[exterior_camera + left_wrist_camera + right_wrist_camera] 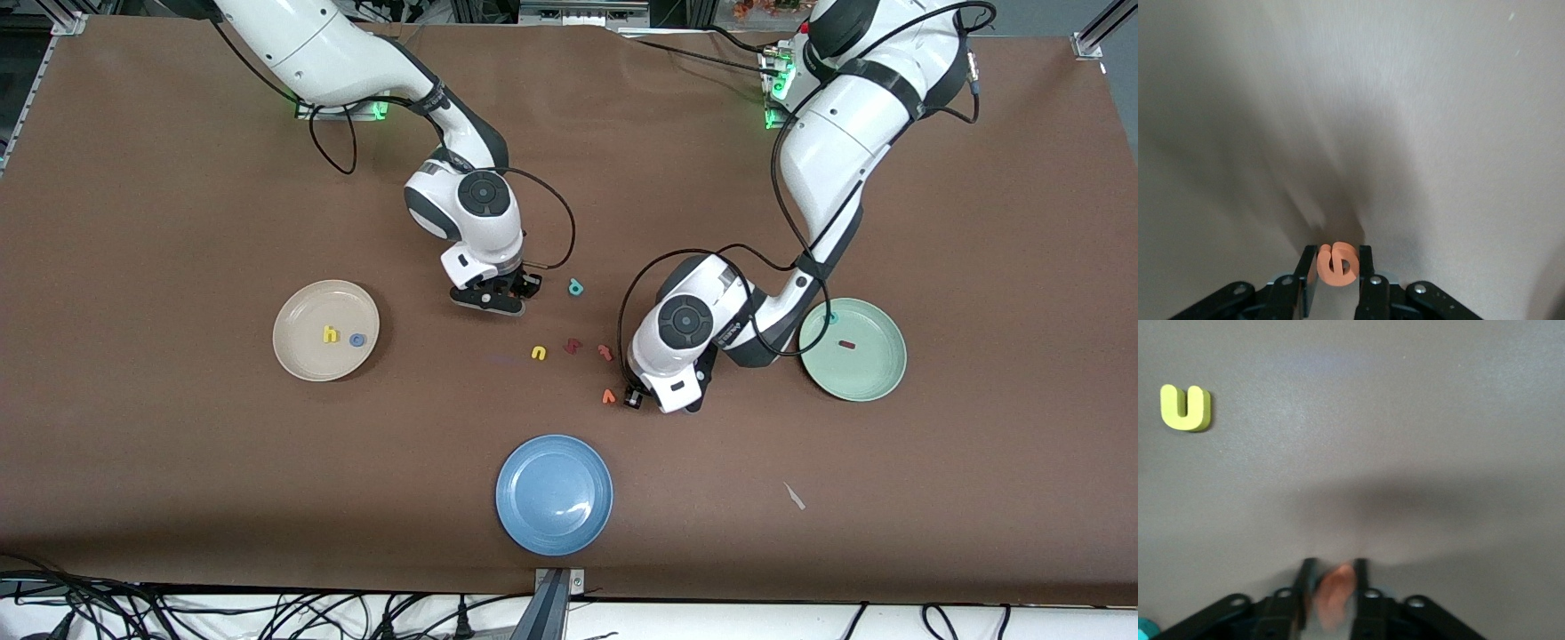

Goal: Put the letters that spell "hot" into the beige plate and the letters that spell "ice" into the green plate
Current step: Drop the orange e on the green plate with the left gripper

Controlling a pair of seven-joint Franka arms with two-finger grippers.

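- Nearest the front camera we find the blue plate (554,494), which holds no letters.
- Next comes the left gripper (633,398), low over the table between the blue plate and the green plate (876,378). In the left wrist view its fingers (1366,261) are closed on the round orange e (1336,264), which lies flat between the pads.
- Just beside this gripper, toward the right arm's end of the table, lies the orange v (609,396), apart from the fingers.
- A little farther from the camera we see a loose row: the yellow u (538,353), a dark red letter (572,346) and a pinkish-red t-like letter (605,352).
- The green plate holds the dark red i (846,344) near its middle; a teal letter (833,317) shows at its rim, partly hidden by the left arm.
- The beige plate (302,356), toward the right arm's end, holds the yellow h (331,334) and the blue o (357,340), side by side.
- Farthest, the right gripper (508,293) is low over the table. In the right wrist view its fingers (1360,577) are open around a blurred orange piece (1335,592); we cannot tell which letter it is.
- The teal letter with a stem (576,286) lies near this gripper, apart from it.
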